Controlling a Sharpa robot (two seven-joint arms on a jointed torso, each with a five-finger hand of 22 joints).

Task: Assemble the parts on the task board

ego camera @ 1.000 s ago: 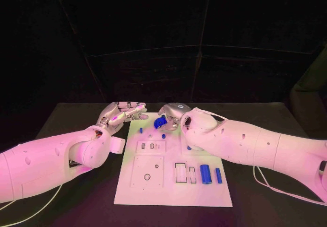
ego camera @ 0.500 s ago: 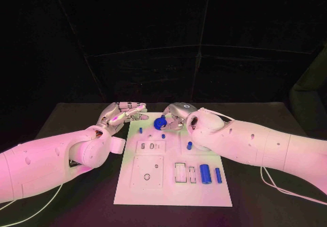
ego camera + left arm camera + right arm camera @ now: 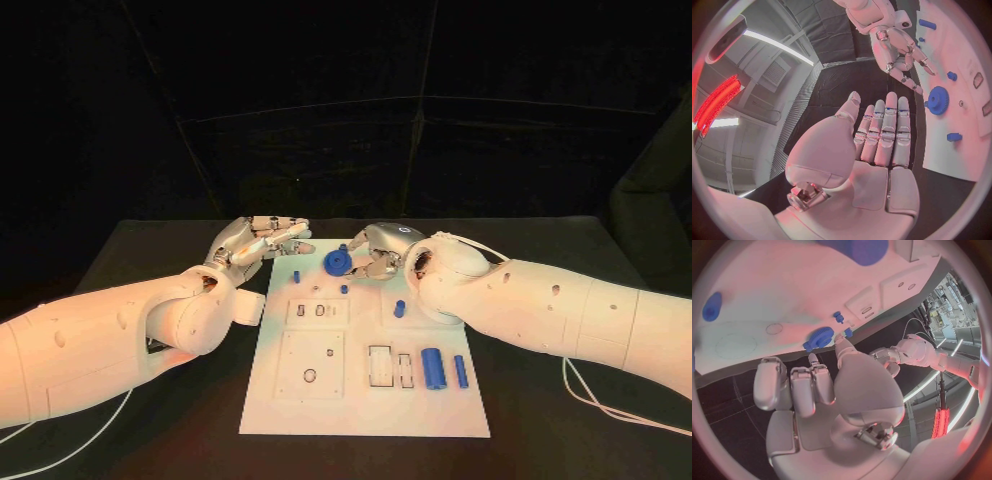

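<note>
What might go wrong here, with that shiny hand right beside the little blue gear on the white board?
The right hand has its fingers at the blue gear, which looks free on the task board; a poor pinch might nudge it aside. Small blue pegs stand close by and could get knocked. The left hand, open at the board's edge, may crowd the right hand's path.

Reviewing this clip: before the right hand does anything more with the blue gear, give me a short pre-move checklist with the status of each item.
1. Blue gear lies on the task board, near its far end: ok.
2. Right hand close beside the gear: ok.
3. Right hand actually gripping the gear: cannot tell; the left wrist view shows its fingers apart from the gear.
4. Left hand holds nothing, fingers extended off the board's left edge: ok.
5. Blue cylinders lie clear of both hands: ok.
</note>
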